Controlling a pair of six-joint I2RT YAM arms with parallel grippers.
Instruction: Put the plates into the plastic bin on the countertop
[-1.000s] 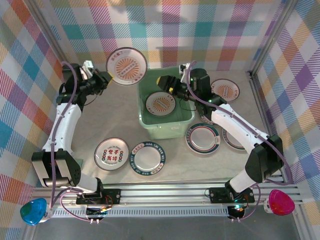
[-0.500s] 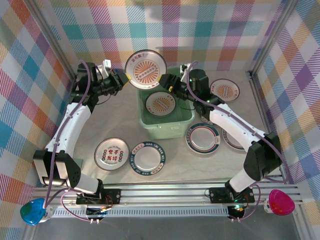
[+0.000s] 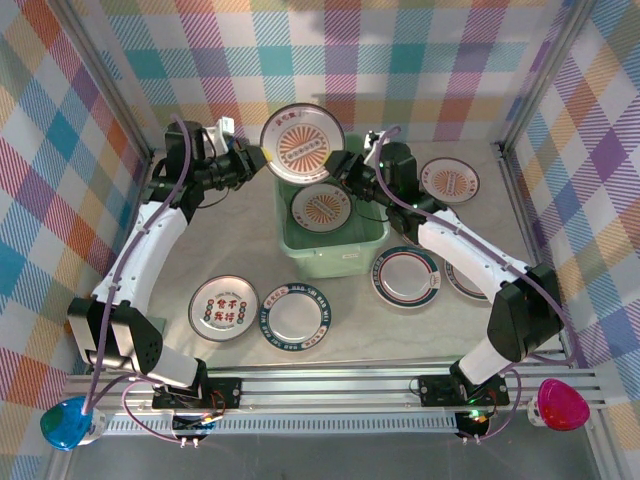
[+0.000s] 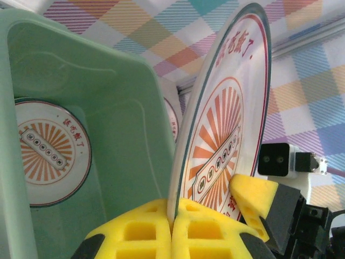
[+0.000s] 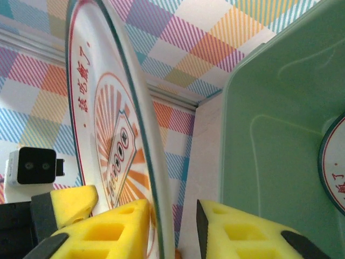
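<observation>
Swinging in from the left of the bin point(image 3: 335, 262), the left tool point(image 3: 255, 162) pinches a sunburst plate point(image 3: 302, 143) by its rim above the bin's far edge. The right tool point(image 5: 172, 209) has narrowed around the opposite rim, not yet tight; lowering it in looks next.

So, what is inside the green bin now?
One sunburst plate lies flat on the bin floor. The raised plate hides its far left corner.
</observation>
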